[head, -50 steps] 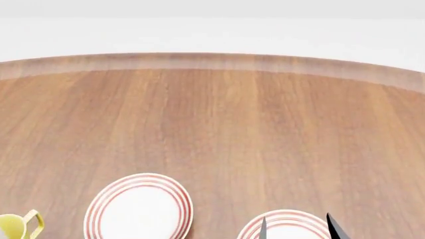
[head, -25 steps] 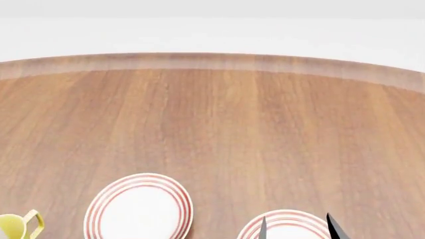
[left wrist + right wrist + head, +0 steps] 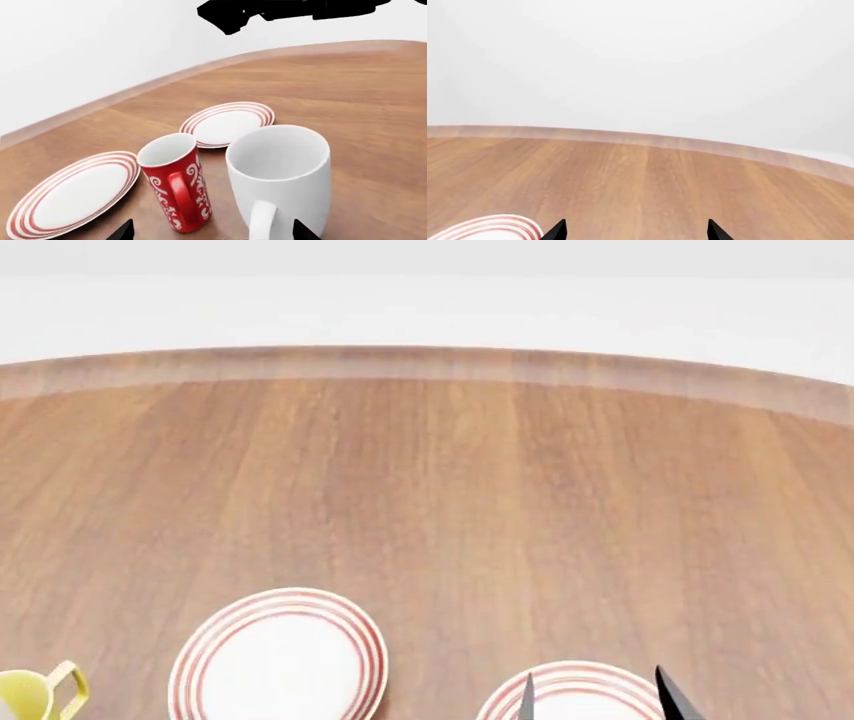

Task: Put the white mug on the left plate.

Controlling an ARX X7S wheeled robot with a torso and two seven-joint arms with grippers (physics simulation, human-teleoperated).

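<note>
In the left wrist view the tall all-white mug (image 3: 280, 172) stands upright on the wooden table, handle toward the camera. My left gripper (image 3: 213, 234) is open just short of it, and only its two dark fingertips (image 3: 303, 232) show. The mug's handle and a red mug's base lie in the line between the tips. The left plate (image 3: 73, 192), white with red rings, lies flat to the left of the red mug and shows in the head view as well (image 3: 280, 655). My right gripper (image 3: 601, 698) (image 3: 635, 231) hangs open and empty over the other plate. The head view does not show the white mug.
A red patterned mug (image 3: 175, 180) stands close beside the white mug, between it and the left plate. The second ringed plate (image 3: 227, 122) (image 3: 574, 695) (image 3: 490, 227) lies farther off. A yellow-handled mug (image 3: 34, 695) sits at the table's near left. A dark arm (image 3: 287, 12) hangs overhead.
</note>
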